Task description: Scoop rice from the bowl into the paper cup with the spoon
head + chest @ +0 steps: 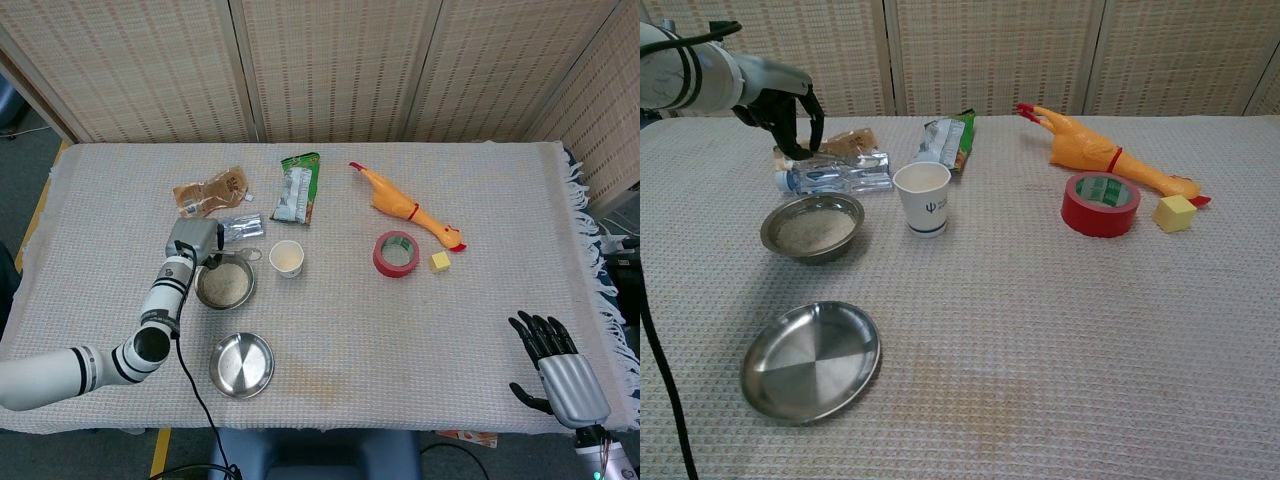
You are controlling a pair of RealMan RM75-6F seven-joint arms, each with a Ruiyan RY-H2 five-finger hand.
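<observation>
A steel bowl [767, 232] of white rice sits left of centre, with the white paper cup [923, 198] upright just to its right. My left hand [790, 108] hangs above the bowl's far rim, fingers curled around the spoon's handle. In the head view the spoon [243, 255] reaches from the left hand [195, 240] toward the cup [287, 258], its tip over the far right rim of the bowl [251, 287]. Whether it carries rice I cannot tell. My right hand [555, 365] hovers at the table's front right edge with fingers spread and nothing in it.
An empty steel plate [810, 360] lies in front of the bowl. A plastic bottle [835, 175] and two snack packets lie behind the bowl and cup. Right of centre are a rubber chicken [1100, 155], a red tape roll [1100, 203] and a yellow cube [1174, 212].
</observation>
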